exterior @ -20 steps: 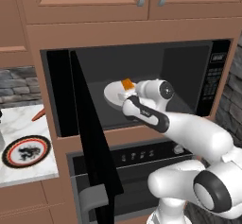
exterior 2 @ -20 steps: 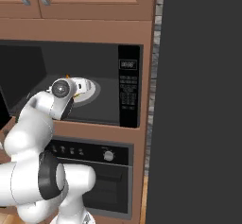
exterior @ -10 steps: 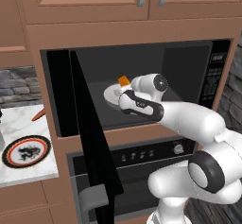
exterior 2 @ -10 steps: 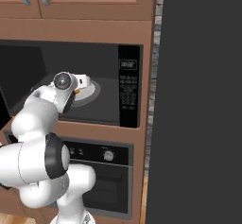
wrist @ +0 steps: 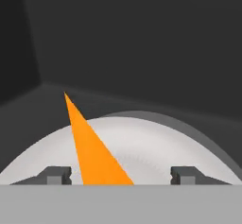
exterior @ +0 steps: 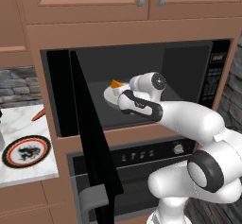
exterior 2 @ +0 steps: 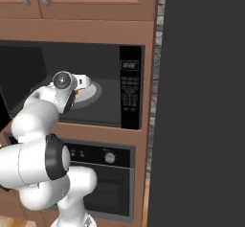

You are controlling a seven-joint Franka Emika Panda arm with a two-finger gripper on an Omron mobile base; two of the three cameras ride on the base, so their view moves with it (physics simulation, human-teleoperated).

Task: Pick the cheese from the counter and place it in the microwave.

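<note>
Your arm reaches into the open microwave (exterior: 189, 72), fingers (wrist: 59, 175) spread wide apart and gripping nothing. The cheese (wrist: 92, 150) stands between them on the white plate (wrist: 156, 152), apart from both tips, its point up toward the dark back wall. At left, a patterned dish (exterior: 26, 150) sits on the tabletop (exterior: 33, 171) beside the black door (exterior: 92, 142)

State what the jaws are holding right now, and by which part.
Nothing is held. The gripper is open, jaws standing wide apart with the cheese between them on the microwave's white plate, touching neither.
</note>
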